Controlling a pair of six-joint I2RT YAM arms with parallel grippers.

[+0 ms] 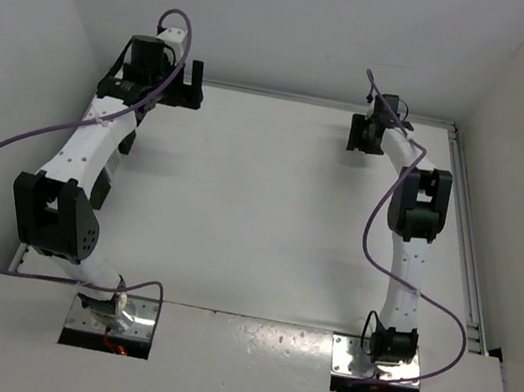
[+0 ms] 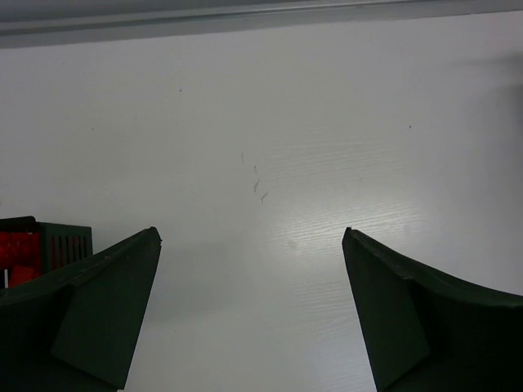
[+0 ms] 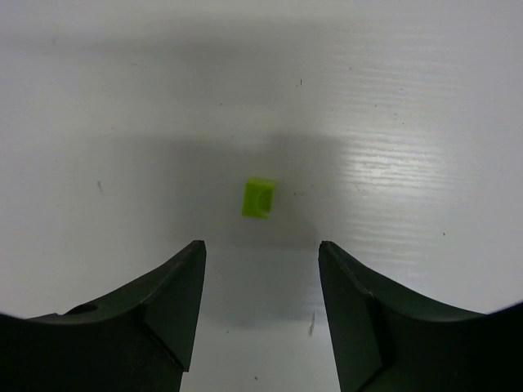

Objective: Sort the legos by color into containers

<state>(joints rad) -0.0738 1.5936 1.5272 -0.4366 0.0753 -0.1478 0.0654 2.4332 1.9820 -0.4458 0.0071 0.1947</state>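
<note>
Dark right hand partly open, holding nothing | yellow-green lego just ahead of its gap, apart from both fingers, on white surface | left hand wide, holding nothing | slatted bin with red legos behind its left finger.

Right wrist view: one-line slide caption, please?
Open right gripper poised before a small yellow-green plastic lego brick lying on the white table.

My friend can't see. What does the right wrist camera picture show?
A tiny yellow-green lego lies on the white table, just ahead of the right gripper. Its two dark fingers are open, with nothing between them.
</note>
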